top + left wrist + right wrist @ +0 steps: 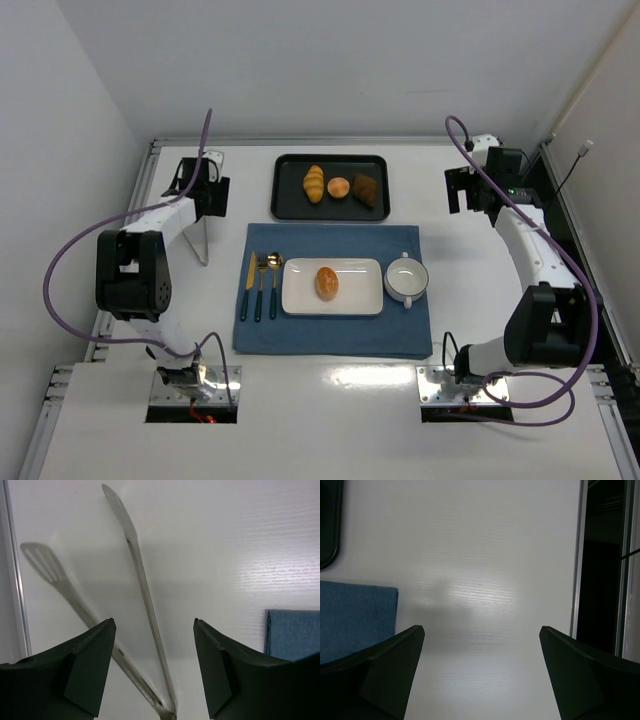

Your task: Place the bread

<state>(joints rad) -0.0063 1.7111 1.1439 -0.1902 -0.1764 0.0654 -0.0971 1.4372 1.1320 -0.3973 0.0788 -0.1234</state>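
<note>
The bread [327,283], a small oval golden-brown bun, lies in the middle of the white rectangular plate [365,298] on the blue mat [340,335]. My left gripper [208,195] is open at the far left above metal tongs [201,240]. In the left wrist view the tongs [142,595] lie on the table between my open fingers [90,670], untouched. My right gripper [468,190] is open and empty at the far right, over bare table in the right wrist view [482,635].
A black tray [290,205] at the back holds a yellow ridged roll [314,183], a round orange-pink bun [339,187] and a dark brown piece [366,190]. Cutlery [262,285] lies left of the plate, a white cup [407,279] right of it.
</note>
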